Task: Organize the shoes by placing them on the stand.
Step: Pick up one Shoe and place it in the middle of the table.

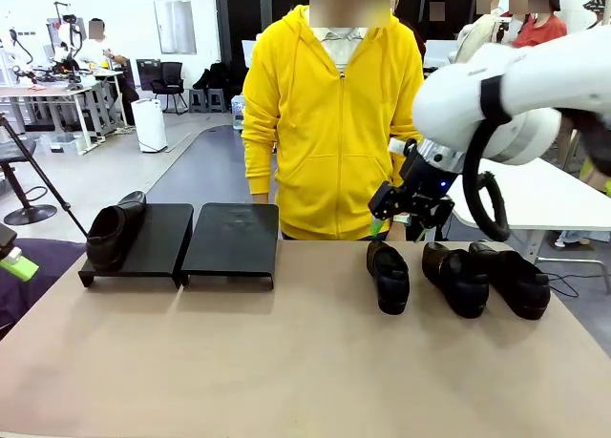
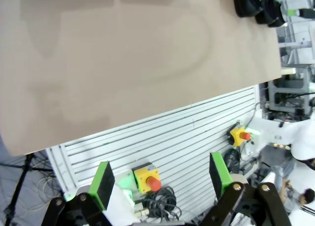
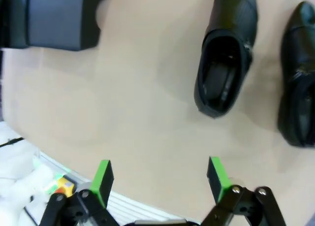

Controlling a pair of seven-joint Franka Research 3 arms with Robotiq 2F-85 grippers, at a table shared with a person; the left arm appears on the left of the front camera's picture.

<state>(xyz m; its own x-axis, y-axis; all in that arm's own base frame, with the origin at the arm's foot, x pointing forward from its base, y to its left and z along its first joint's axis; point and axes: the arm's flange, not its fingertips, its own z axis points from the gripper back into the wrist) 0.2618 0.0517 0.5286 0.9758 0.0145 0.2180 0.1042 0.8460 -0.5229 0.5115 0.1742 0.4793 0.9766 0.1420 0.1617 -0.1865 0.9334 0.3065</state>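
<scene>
Starting nearest, the left gripper (image 2: 161, 179) hangs off the table's (image 2: 123, 63) near left corner, its jaws spread wide and empty. Farther across, the right gripper (image 3: 160, 177) hovers over the far right part, jaws equally wide with nothing between them, above the leftmost shoe (image 1: 389, 278) of three shoes lying loose there. The fourth shoe (image 1: 110, 233) sits on the stand (image 1: 234, 233) by the far left corner. Smooth, glossy leather and a soft rounded collar could slip from the green pads (image 3: 102, 179). The stand's matte panels tilt, so a carelessly released shoe might slide off.
</scene>
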